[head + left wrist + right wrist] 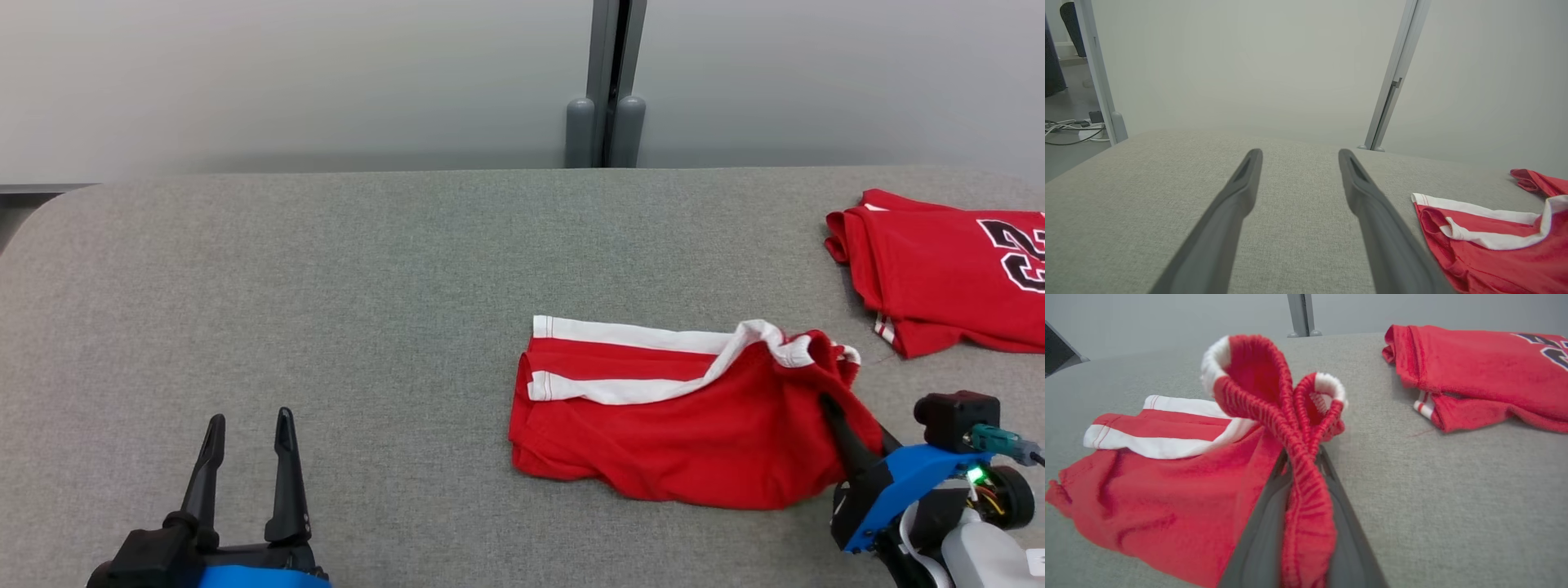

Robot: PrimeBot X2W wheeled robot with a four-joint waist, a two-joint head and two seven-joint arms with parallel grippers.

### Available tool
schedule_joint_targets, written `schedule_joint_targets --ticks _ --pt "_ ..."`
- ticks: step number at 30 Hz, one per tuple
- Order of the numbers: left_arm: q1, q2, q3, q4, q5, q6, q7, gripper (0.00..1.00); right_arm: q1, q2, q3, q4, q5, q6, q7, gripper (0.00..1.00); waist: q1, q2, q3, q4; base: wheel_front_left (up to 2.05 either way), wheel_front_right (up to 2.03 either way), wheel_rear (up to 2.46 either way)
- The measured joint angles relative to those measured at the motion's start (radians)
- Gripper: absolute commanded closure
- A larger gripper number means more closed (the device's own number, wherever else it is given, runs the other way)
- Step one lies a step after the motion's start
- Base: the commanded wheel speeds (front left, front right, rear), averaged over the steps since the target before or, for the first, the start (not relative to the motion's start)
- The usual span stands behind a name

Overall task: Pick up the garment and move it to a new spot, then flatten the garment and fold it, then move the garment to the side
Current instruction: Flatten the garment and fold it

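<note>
One step seems left: right gripper [829, 404] pinches the waistband [1306, 506] of folded shorts [669, 441]; left gripper [247, 429] gapes empty.

right gripper [831, 408] touches bunched red shorts [694, 445] on grey surface [326, 286].

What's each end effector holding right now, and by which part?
Right end effector pinches the red shorts by the ribbed elastic waistband. Left end effector is open, holding nothing.
</note>
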Motion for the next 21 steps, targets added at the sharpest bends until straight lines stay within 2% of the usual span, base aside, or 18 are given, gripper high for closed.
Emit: schedule_joint_targets --ticks 5,11,16,21 --pt "0.003 0.0 -0.01 0.002 -0.001 0.0 0.0 0.0 0.012 0.031 0.023 -0.142 0.054 0.0 0.08 1.0 -0.0001 0.0 -0.003 -0.004 0.0 0.0 0.0" --pt "0.0 0.0 -0.024 0.007 -0.005 0.0 0.0 0.0 -0.014 0.096 0.052 -0.249 0.054 0.0 0.179 1.0 0.0 0.0 0.004 0.006 0.0 0.0 0.0" --pt "-0.007 0.0 -0.03 0.014 -0.011 0.0 0.0 0.0 -0.043 0.168 0.062 -0.259 0.028 0.0 0.232 1.0 0.0 0.0 0.012 0.025 0.0 0.0 0.0" --pt "-0.015 0.0 -0.034 0.017 -0.018 0.0 0.0 0.0 -0.066 0.213 0.079 -0.23 -0.001 0.0 0.252 1.0 0.0 0.0 0.023 0.047 0.0 0.0 0.0"
